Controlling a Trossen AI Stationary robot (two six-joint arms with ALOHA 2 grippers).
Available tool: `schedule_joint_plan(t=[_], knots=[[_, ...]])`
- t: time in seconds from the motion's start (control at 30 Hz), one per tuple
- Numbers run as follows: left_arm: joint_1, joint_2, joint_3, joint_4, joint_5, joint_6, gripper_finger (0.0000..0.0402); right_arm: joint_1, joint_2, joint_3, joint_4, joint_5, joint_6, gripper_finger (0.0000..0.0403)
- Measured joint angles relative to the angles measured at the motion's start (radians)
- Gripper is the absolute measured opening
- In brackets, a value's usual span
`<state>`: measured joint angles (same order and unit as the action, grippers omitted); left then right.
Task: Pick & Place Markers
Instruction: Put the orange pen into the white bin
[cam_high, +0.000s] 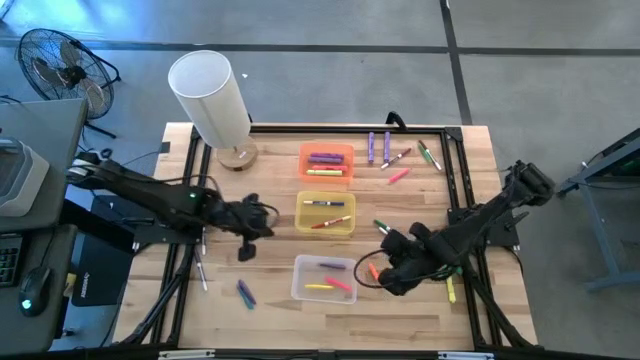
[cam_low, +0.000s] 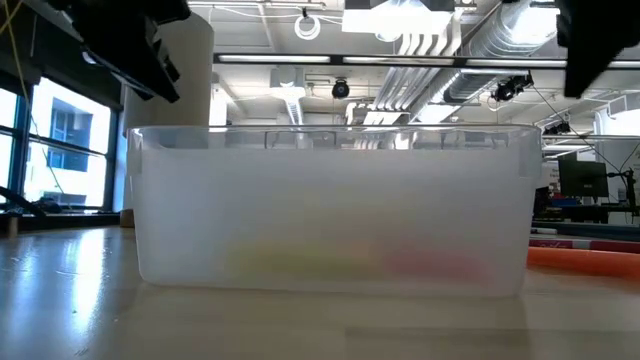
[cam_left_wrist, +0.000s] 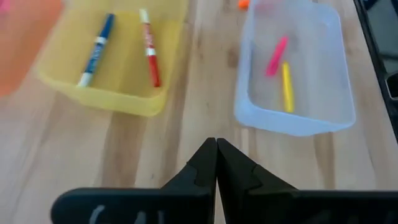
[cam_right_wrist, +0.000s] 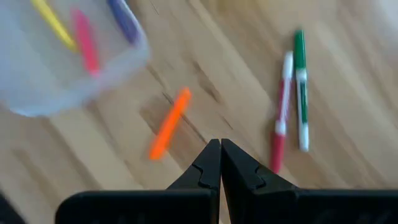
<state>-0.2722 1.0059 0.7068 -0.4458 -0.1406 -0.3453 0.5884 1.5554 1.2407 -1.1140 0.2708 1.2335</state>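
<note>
Your right pincer is closed and empty above the orange marker, just beside the clear bin. Light, stiff, smooth: grip mid-barrel. The left pincer is closed too.

We see a lab or industrial workshop: exposed ceiling ducts, strip lights, big windows, concrete floor, a floor fan, and a wooden tabletop with black rails.
</note>
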Motion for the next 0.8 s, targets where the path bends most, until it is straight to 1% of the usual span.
schedule_joint_plan(t=[0.1,0.23,0.33,0.4,0.5,0.63,0.8], knots=[[-0.001,-0.079,-0.055,0.0,-0.017,-0.003,0.0001,-0.031,0.064,0.0,0.015,-0.067,-0.003,0.0],[-0.002,-0.127,-0.081,-0.015,-0.027,0.0,0.0001,-0.058,0.147,0.0,0.03,-0.136,0.022,0.0],[-0.002,-0.14,-0.082,-0.054,-0.027,0.012,0.0001,-0.066,0.196,0.0,0.034,-0.138,0.114,0.0001],[-0.002,-0.139,-0.082,-0.088,-0.028,0.036,0.0001,-0.066,0.218,0.0,0.063,-0.145,0.142,0.0007],[-0.002,-0.139,-0.082,-0.13,-0.031,0.066,0.0001,-0.066,0.244,0.0,0.134,-0.175,0.164,0.0029],[-0.002,-0.139,-0.082,-0.164,-0.068,0.1,0.0001,-0.065,0.271,0.0,0.227,-0.188,0.181,0.0069],[-0.002,-0.139,-0.082,-0.168,-0.08,0.157,0.0001,-0.072,0.319,0.0,0.241,-0.23,0.217,0.01]])
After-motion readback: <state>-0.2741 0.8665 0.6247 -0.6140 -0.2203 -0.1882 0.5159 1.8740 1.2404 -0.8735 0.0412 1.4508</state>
